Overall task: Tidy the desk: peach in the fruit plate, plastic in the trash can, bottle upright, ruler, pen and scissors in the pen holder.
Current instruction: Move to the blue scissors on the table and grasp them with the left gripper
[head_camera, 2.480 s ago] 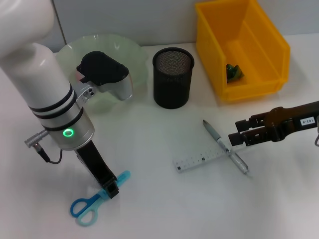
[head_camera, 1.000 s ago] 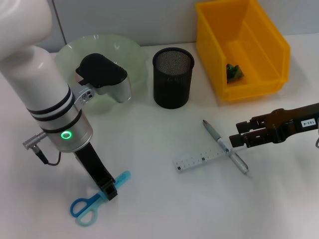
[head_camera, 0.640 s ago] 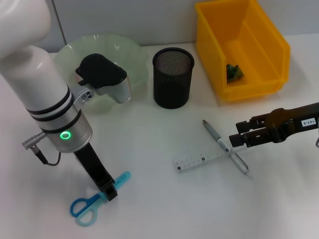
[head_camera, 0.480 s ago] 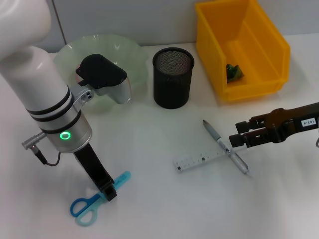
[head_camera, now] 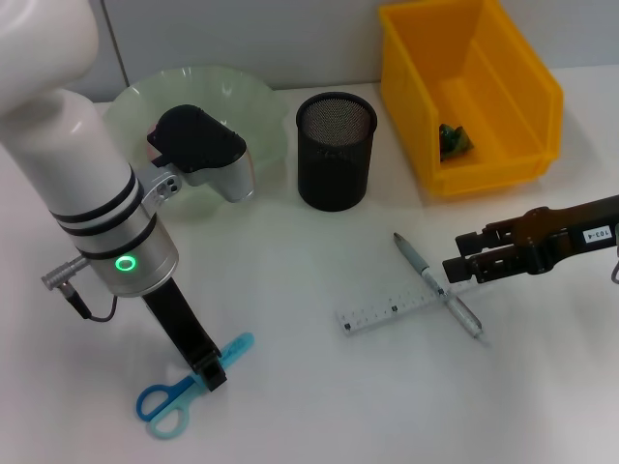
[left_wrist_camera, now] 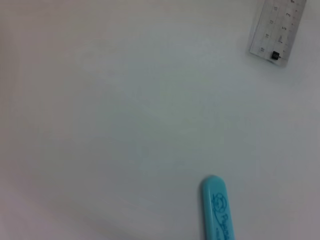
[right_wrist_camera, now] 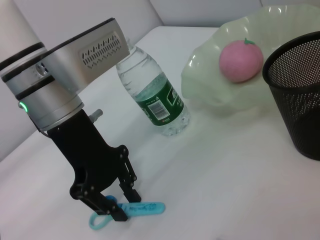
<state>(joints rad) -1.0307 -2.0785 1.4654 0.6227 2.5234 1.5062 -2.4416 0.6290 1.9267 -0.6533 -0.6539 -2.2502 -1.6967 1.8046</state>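
Observation:
Blue scissors (head_camera: pixel 179 391) lie on the table at the front left, also seen in the right wrist view (right_wrist_camera: pixel 131 210). My left gripper (head_camera: pixel 210 371) is down on them, its fingers open on either side of the blades (right_wrist_camera: pixel 125 204). The sheathed blade tip (left_wrist_camera: pixel 217 210) shows in the left wrist view. A pen (head_camera: pixel 437 287) lies across a clear ruler (head_camera: pixel 387 310); my right gripper (head_camera: pixel 453 270) is open and empty beside the pen. The black mesh pen holder (head_camera: pixel 335 150) stands behind. The peach (right_wrist_camera: pixel 241 61) sits in the green fruit plate (right_wrist_camera: pixel 210 95). The bottle (right_wrist_camera: pixel 155 92) stands upright. Green plastic (head_camera: pixel 455 140) lies in the yellow bin (head_camera: pixel 503 164).
The left arm's body hides the bottle and the peach in the head view. The fruit plate (head_camera: pixel 247 101), pen holder and yellow bin line the back of the table. Open white table surface lies between the scissors and the ruler.
My left arm has shifted very slightly to the left over the scissors. The scissors, pen, ruler and right arm have not moved.

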